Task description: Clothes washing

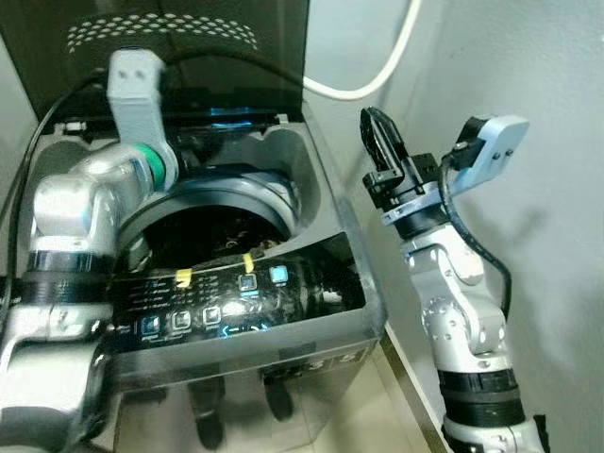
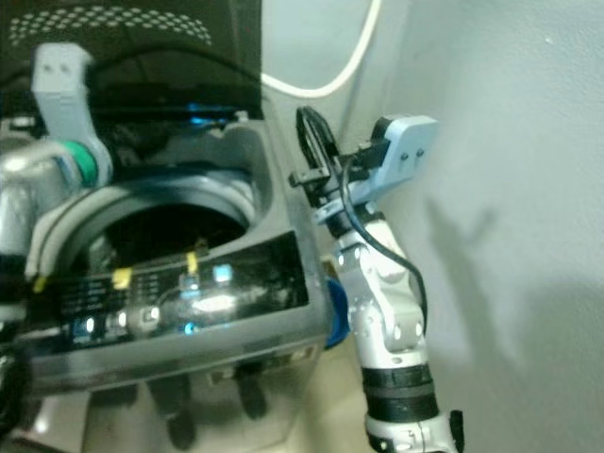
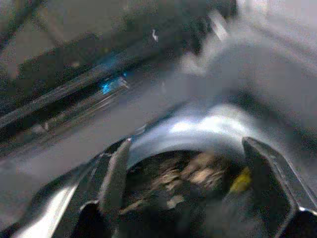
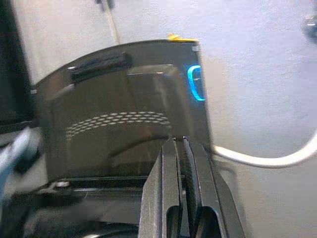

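Note:
A grey top-loading washing machine (image 1: 321, 203) stands with its dark lid (image 1: 160, 47) raised upright. Its lit control panel (image 1: 236, 302) runs along the front edge. My left arm (image 1: 94, 198) reaches over the drum opening (image 1: 212, 236). The left gripper (image 3: 193, 168) hangs open above the drum rim, its fingers (image 3: 115, 173) spread wide over dark laundry (image 3: 183, 186) inside. Nothing is held between them. My right gripper (image 1: 379, 132) is raised beside the machine's right rear corner. It points up with its fingers (image 4: 171, 163) pressed together and empty, facing the lid (image 4: 124, 119).
A white hose (image 1: 377, 66) loops on the wall behind the machine. A plain grey wall (image 1: 557, 264) closes in on the right, leaving a narrow gap for my right arm. Something blue (image 2: 336, 321) sits low beside the machine.

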`<state>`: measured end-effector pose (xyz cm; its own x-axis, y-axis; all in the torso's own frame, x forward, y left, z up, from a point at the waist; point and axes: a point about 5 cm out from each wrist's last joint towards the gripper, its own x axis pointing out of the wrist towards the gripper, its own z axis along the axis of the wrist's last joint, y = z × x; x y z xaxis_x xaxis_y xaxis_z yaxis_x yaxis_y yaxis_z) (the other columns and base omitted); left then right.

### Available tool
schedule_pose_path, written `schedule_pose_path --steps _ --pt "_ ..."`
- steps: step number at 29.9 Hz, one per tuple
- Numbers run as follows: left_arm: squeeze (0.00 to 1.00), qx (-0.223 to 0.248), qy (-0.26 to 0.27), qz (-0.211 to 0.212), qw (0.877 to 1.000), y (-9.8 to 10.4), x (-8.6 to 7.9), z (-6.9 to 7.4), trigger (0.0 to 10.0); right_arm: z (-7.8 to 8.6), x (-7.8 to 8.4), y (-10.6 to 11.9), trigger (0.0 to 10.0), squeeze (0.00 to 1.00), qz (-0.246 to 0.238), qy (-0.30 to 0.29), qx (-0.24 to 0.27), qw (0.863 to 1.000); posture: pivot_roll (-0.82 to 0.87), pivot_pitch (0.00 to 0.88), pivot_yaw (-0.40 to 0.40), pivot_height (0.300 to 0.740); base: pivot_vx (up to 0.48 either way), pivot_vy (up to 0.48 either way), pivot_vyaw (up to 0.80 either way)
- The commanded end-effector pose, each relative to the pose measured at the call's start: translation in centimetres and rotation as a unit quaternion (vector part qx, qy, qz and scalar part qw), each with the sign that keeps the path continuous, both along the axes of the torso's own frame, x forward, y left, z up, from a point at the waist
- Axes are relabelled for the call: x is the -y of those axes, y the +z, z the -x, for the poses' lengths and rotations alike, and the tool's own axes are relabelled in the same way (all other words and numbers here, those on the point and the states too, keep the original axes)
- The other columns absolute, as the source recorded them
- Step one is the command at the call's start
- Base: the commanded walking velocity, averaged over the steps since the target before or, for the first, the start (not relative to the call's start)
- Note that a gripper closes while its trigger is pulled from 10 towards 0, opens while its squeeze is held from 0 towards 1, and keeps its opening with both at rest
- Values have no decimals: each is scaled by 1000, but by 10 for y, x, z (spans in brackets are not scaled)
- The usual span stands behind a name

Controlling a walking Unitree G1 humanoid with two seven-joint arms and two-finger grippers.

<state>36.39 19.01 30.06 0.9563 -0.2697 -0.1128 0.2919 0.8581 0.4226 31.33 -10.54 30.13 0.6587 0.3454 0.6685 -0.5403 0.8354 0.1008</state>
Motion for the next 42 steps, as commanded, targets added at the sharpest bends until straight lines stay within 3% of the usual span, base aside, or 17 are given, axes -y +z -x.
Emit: schedule_pose_path --steps 1,3,5,9,10,11,14,16,18,19,20,23,27,34,36,38,42 --pt "0 1 -27 -65 998 -7 8 3 10000 3 -1 0 10000 0 0 0 0 1000 119 122 36 731 0 0 0" --pt "0 -2 -39 -106 994 -13 8 7 10000 3 0 -1 10000 0 0 -1 0 1000 119 122 36 731 0 0 0" --pt "0 0 -87 -206 975 -26 3 28 10000 4 1 -2 10000 0 -2 -6 -3 1000 124 124 43 731 0 0 0" --pt "0 84 -79 -263 958 -17 2 37 10000 3 2 -3 10000 0 -3 -7 -5 1000 130 125 42 731 0 0 0" --pt "0 176 -30 -273 945 1 2 34 10000 3 1 -3 10000 0 -4 -6 -6 1000 130 125 42 731 0 0 0" --pt "0 176 -30 -273 945 1 2 34 10000 3 1 -3 10000 0 -4 -6 -6 1000 130 125 42 731 0 0 0" --pt "0 362 -3 -228 904 33 20 48 10000 1 -3 -4 10000 0 -7 0 -8 1000 147 122 37 731 0 0 0" --pt "0 394 -17 -203 896 38 27 55 10000 1 -4 -4 10000 0 -8 2 -8 1000 144 123 39 731 0 0 0" --pt "0 394 -28 -102 913 44 36 63 10000 1 -5 -4 10000 0 -8 4 -9 1000 143 123 39 731 0 0 0" --pt "0 394 -28 -102 913 44 36 63 10000 1 -5 -4 10000 0 -8 4 -9 1000 143 123 39 731 0 0 0" --pt "0 391 -26 -55 918 47 37 66 10000 2 -5 -4 10000 0 -8 4 -9 1000 143 123 39 731 0 0 0" --pt "0 468 -71 -148 868 50 58 79 10000 2 -3 -5 10000 0 -10 -2 -12 1000 139 123 43 731 0 0 0" --pt "0 476 -108 -163 858 40 69 80 10000 2 -3 -6 10000 0 -12 -4 -13 1000 129 122 52 731 0 0 0" --pt "0 483 -112 -134 858 37 76 78 10000 2 -2 -7 10000 0 -14 -9 -14 1000 126 114 52 731 0 0 0" --pt "0 457 -78 -82 882 38 66 73 10000 2 -1 -8 10000 0 -15 -11 -16 1000 126 114 52 731 0 0 0" --pt "0 403 -28 31 914 38 46 64 10000 0 0 -10 10000 0 -19 -17 -22 999 122 106 46 731 0 0 0" --pt "0 364 22 120 923 34 27 57 10000 -1 1 -12 10000 0 -22 -28 -27 999 118 100 37 731 0 0 0"
